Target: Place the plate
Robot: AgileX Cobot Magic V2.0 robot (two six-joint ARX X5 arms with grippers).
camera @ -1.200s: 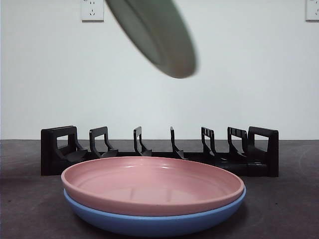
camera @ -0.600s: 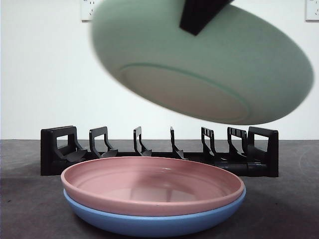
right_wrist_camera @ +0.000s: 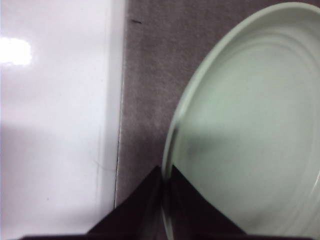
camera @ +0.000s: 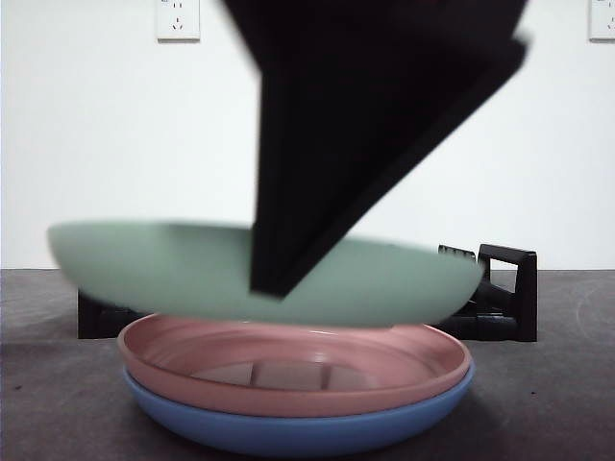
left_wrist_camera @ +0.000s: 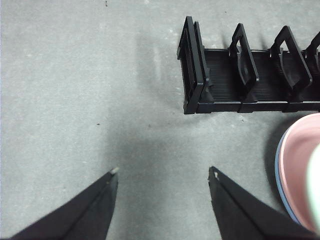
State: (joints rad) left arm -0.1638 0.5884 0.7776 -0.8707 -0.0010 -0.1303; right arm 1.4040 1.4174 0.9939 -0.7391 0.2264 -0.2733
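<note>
A pale green plate (camera: 192,274) hangs almost level just above a pink plate (camera: 288,370) that is stacked on a blue plate (camera: 298,432). My right gripper (right_wrist_camera: 165,187) is shut on the green plate's (right_wrist_camera: 250,125) rim; in the front view that gripper (camera: 288,259) comes down big and dark from above. Off to the side, my left gripper (left_wrist_camera: 162,175) is open over bare table, near the end of the black rack (left_wrist_camera: 240,75), with the pink plate's (left_wrist_camera: 300,165) edge beside it.
The black dish rack (camera: 504,288) stands behind the stacked plates, mostly hidden by the green plate. A white wall with sockets (camera: 178,19) closes off the back. Grey tabletop (left_wrist_camera: 75,100) spreads around the left gripper.
The green plate has come down from high above and levelled out, now just over the pink plate. The right arm has descended into the front view with it.
</note>
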